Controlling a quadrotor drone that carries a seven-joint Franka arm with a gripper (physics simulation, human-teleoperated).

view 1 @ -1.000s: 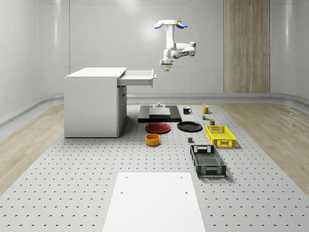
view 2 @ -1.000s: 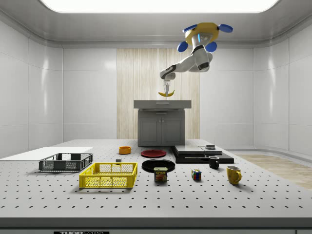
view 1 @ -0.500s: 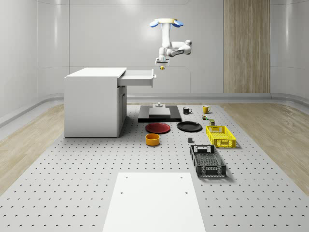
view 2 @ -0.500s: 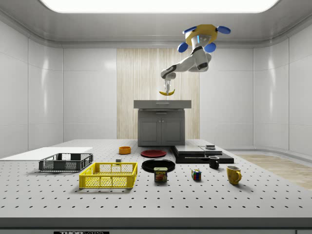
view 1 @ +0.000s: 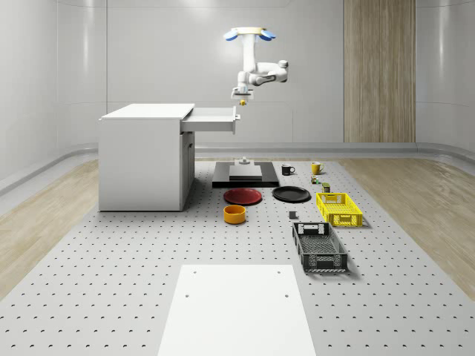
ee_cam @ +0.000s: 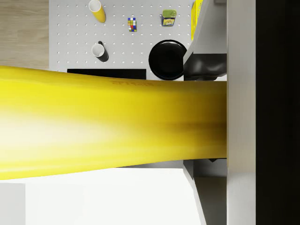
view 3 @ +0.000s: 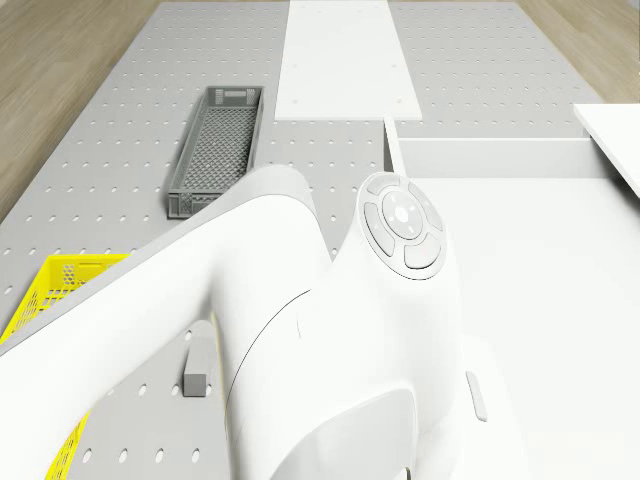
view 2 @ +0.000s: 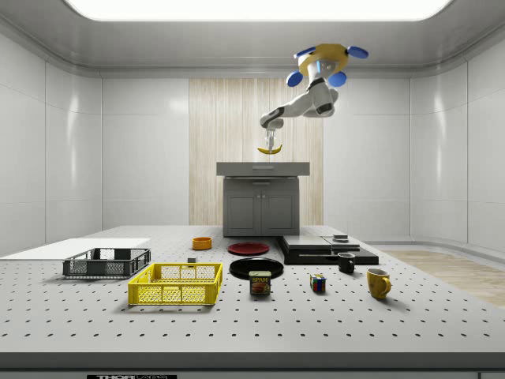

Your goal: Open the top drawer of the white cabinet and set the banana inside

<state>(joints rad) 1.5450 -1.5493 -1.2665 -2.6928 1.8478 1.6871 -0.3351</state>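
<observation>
We hover high in the air with the drone (view 1: 249, 34) just above the front edge of the pulled-out top drawer (view 1: 213, 119) of the white cabinet (view 1: 145, 159). Our arm hangs down, and the gripper (view 1: 240, 94) is clamped on the banana (view 2: 269, 149), held clear above the drawer's front, at its right end in the whole-scene view. Far below, on the floor to the right, lie the yellow crate (view 1: 338, 208) and grey crate (view 1: 319, 247).
</observation>
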